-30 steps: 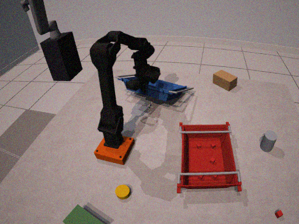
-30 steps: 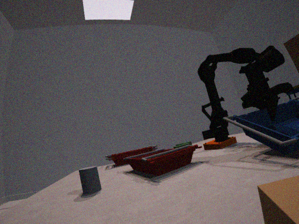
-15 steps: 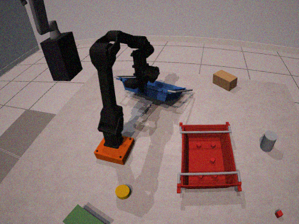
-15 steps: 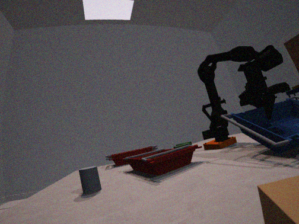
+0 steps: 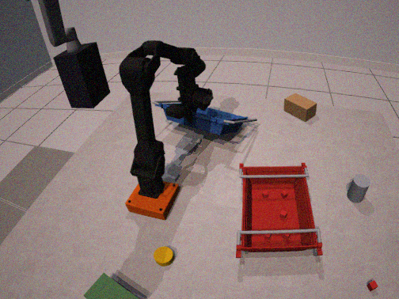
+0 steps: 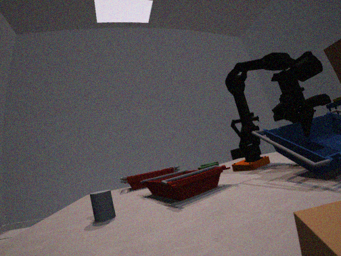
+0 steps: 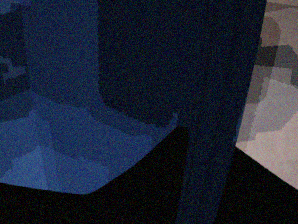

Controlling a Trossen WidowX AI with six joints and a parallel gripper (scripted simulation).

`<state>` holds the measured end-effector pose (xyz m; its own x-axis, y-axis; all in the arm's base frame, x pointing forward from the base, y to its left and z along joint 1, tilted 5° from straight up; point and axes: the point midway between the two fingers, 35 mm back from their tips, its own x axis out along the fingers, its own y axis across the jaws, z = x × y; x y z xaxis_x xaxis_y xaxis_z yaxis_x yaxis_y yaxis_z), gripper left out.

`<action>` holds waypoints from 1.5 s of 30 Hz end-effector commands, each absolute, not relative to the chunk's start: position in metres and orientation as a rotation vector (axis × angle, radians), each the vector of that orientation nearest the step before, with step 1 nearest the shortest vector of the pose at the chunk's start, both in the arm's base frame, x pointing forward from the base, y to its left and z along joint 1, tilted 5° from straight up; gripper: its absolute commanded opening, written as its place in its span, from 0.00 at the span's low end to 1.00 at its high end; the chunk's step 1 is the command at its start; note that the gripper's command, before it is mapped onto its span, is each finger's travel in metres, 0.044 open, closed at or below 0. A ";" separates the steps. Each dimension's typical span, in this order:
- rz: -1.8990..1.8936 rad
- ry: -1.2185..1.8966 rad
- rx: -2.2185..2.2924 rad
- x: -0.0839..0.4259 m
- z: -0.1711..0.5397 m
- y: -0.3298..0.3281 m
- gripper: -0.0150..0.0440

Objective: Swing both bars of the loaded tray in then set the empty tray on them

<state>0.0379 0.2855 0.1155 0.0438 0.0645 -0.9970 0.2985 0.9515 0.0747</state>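
The loaded red tray stands on the table, with several small red blocks on its floor. Its far grey bar and near grey bar lie across its top, near the two ends. The empty blue tray is off the table and tilted; its bars stand out over its ends. My gripper is shut on a wall of the blue tray, well away from the red tray. The outer finger is hidden in the exterior view.
A grey cylinder stands right of the red tray. A tan block lies at the back right. A yellow disc and a green block lie near the front. A loose red cube lies front right. A black box hangs upper left.
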 end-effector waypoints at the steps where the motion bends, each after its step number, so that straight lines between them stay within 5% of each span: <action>1: -0.158 1.521 0.321 0.039 0.124 0.290 0.25; 45: -0.156 1.521 0.323 0.038 0.223 0.311 0.25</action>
